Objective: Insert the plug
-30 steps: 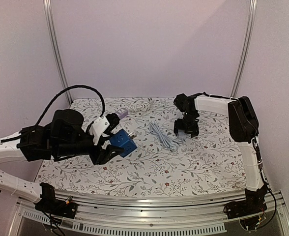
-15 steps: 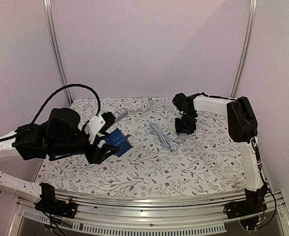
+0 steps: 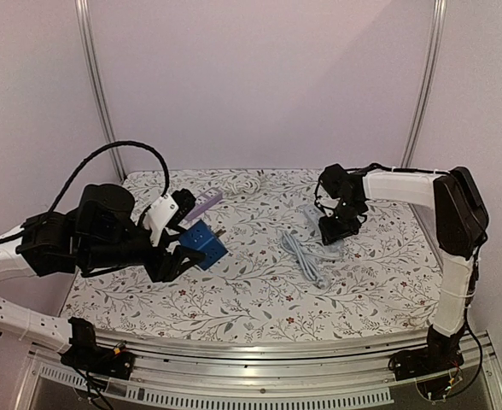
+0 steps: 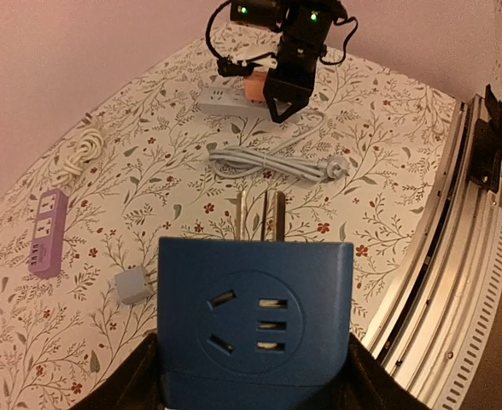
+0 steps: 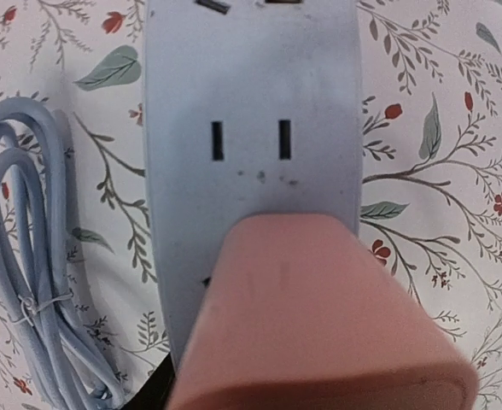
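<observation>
Quick layout rundown: the cube adapter (image 3: 205, 245) sits in the left gripper (image 3: 193, 251) over the left side of the table (image 3: 259, 295), prongs aimed at the middle. Behind it, back-left, lies a second power strip (image 3: 201, 203), with a coiled cord (image 3: 249, 184) further right along the back edge. A small adapter (image 4: 131, 284) lies between cube and that strip. Right of centre is the power strip (image 5: 251, 85) with the plug (image 5: 311, 316) on its face, in the right gripper (image 3: 341, 226). The bundled cord (image 3: 306, 256) lies just in front of it.
</observation>
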